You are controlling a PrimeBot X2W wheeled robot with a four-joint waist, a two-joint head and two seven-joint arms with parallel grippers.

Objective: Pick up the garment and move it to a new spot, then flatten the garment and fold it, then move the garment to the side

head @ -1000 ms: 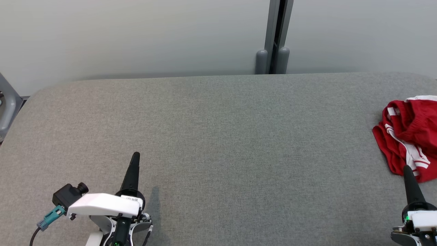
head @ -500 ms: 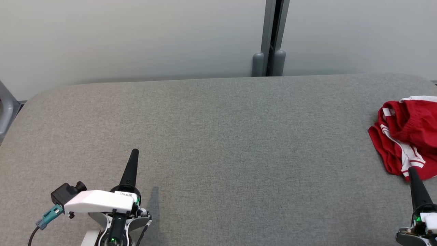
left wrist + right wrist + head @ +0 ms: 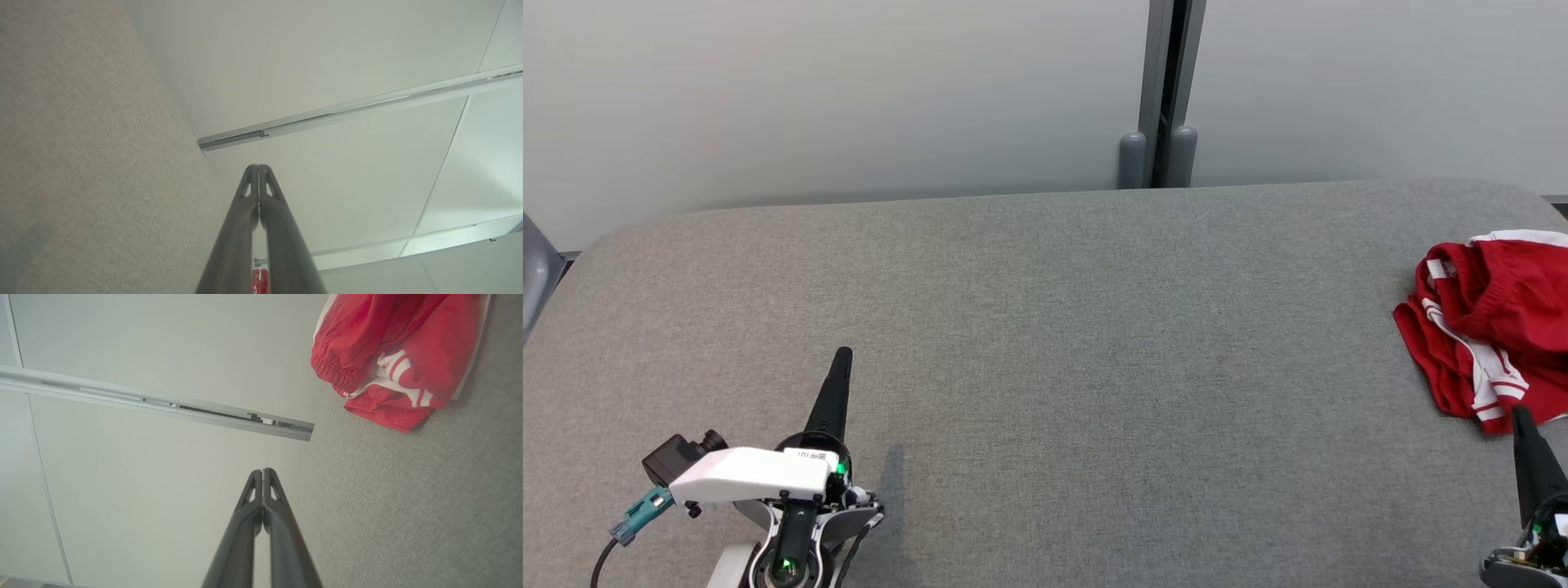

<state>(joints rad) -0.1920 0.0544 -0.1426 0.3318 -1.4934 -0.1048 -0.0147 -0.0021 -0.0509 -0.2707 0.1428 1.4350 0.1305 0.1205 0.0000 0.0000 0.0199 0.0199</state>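
A white moulded shell (image 3: 752, 483) is carried at the left wrist. To its left a black camera block (image 3: 678, 456), a teal plug (image 3: 644, 514) and a dark cable (image 3: 603, 565) are seen. Above it the left gripper (image 3: 842, 354) is formed of long, dark, tapering fingers (image 3: 239, 232), pierced by triangular cut-outs (image 3: 246, 190). A green light (image 3: 784, 563) is lit below the shell. Far to its right, the right gripper (image 3: 1521, 411) is built alike.

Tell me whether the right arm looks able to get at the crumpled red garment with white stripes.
Probably yes. The right claw sits shut close to the near edge of the crumpled red white-striped garment, with nothing on the grey fabric tabletop blocking the way. It would need to open first.
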